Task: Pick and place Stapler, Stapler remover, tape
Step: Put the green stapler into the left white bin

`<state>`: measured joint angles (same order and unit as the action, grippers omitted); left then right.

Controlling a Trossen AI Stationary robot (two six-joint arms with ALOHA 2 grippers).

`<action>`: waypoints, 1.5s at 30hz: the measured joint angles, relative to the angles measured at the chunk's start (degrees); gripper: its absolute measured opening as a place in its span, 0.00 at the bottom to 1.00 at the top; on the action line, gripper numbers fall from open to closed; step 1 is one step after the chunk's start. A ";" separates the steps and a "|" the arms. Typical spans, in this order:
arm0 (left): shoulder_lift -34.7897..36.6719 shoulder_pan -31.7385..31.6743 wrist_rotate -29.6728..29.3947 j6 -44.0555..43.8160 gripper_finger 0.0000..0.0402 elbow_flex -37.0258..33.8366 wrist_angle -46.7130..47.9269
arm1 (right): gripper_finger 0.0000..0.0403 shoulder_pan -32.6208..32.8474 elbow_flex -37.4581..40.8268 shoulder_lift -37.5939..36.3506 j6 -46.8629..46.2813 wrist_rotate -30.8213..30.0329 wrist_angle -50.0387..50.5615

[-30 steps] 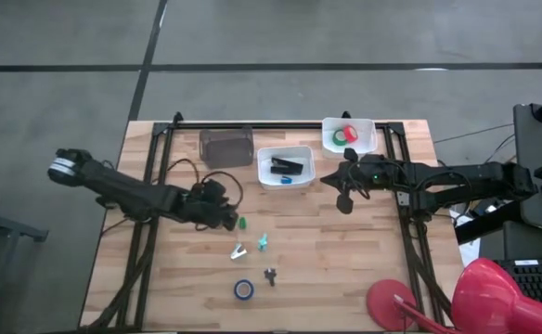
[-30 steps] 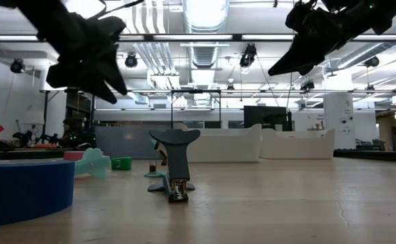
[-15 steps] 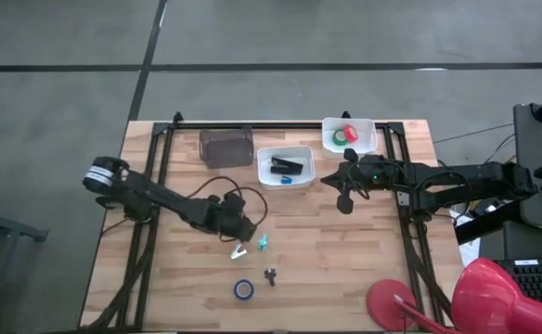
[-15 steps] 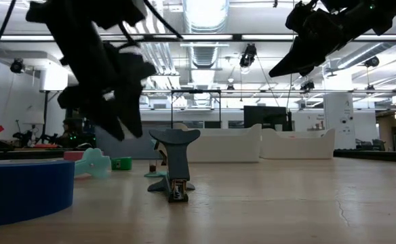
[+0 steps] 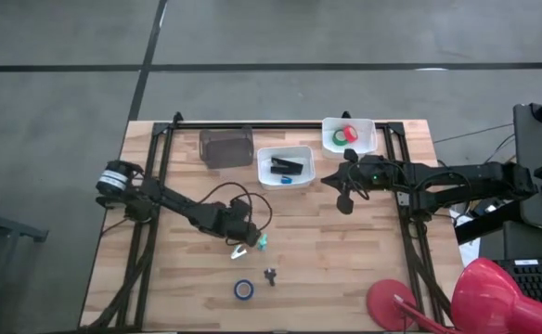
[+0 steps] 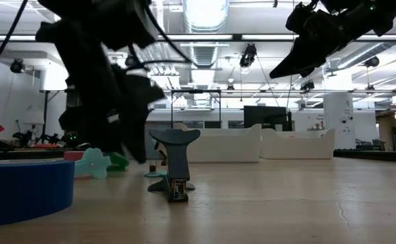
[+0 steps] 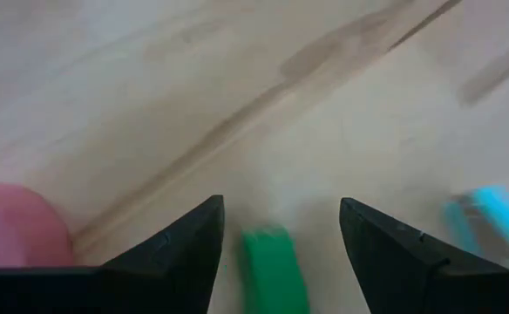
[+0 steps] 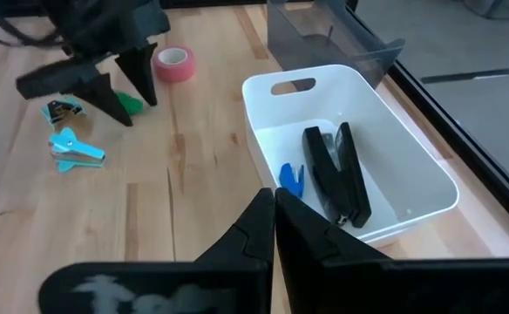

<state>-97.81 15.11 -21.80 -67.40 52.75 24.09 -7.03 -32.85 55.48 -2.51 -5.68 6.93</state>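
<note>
The left gripper point(image 5: 244, 237) hangs low over the counter point(image 5: 345, 269), jaws released wide, astride a small green remover point(image 7: 272, 269) that lies between them untouched. If the jaws close off-centre, a finger point(image 7: 172, 253) could nudge the remover aside or clip the neighbouring light blue remover point(image 7: 490, 218). The left arm stretches long and low from the counter's left edge. The right gripper point(image 5: 345, 199) waits above the counter just right of the white bin point(image 5: 306, 176), jaws clenched and empty. The stapler point(image 5: 287, 166) lies inside that bin. Blue tape point(image 5: 243, 289) sits near the counter's front edge; pink tape point(image 8: 173, 63) lies left of the green remover.
</note>
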 joint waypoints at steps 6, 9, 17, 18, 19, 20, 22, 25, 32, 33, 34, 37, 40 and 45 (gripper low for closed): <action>0.07 0.18 1.49 1.17 0.58 -0.02 0.09 | 0.02 0.00 0.19 0.00 0.10 0.01 0.03; 0.60 0.37 3.45 3.12 0.58 0.04 0.37 | 0.02 0.00 0.19 0.02 0.11 0.02 -0.01; 5.26 0.59 9.38 11.76 0.58 1.77 6.26 | 0.02 0.00 0.24 0.02 -0.08 0.16 -0.04; 5.83 0.77 9.27 11.11 0.58 1.81 7.30 | 0.02 0.00 0.26 0.02 -0.09 0.15 -0.05; 6.20 0.86 8.99 10.46 0.58 1.81 7.90 | 0.02 0.00 0.28 0.02 -0.15 0.16 -0.05; 6.51 0.98 8.85 10.45 0.58 1.81 7.90 | 0.02 0.00 0.30 0.02 -0.19 0.16 -0.04; 6.57 1.26 8.89 11.75 0.58 1.37 7.70 | 0.02 0.00 0.32 0.00 -0.21 0.16 -0.08; 5.51 1.67 8.94 13.08 0.58 0.91 7.89 | 0.02 0.02 0.32 0.02 -0.34 0.16 -0.10; 3.43 1.82 9.14 13.58 0.58 0.81 8.05 | 0.02 0.02 0.32 0.02 -0.32 0.14 -0.18; 3.29 1.81 9.11 13.91 0.57 0.69 8.00 | 0.02 0.02 0.32 0.01 -0.34 0.14 -0.21; 3.10 1.82 9.11 14.26 0.57 0.52 8.04 | 0.02 0.02 0.32 0.00 -0.38 0.14 -0.23; 2.76 1.81 9.12 15.85 0.56 0.39 8.09 | 0.02 0.02 0.32 0.01 -0.37 0.14 -0.23; 2.76 1.81 8.86 17.56 0.53 0.43 7.89 | 0.02 0.02 0.32 0.02 -0.51 0.14 -0.23; 2.76 1.81 8.28 18.54 0.44 0.43 7.87 | 0.02 0.02 0.32 0.02 -0.51 0.14 -0.23</action>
<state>-95.04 16.93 -13.52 -48.85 53.19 31.97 -7.01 -32.53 55.51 -3.03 -5.54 6.70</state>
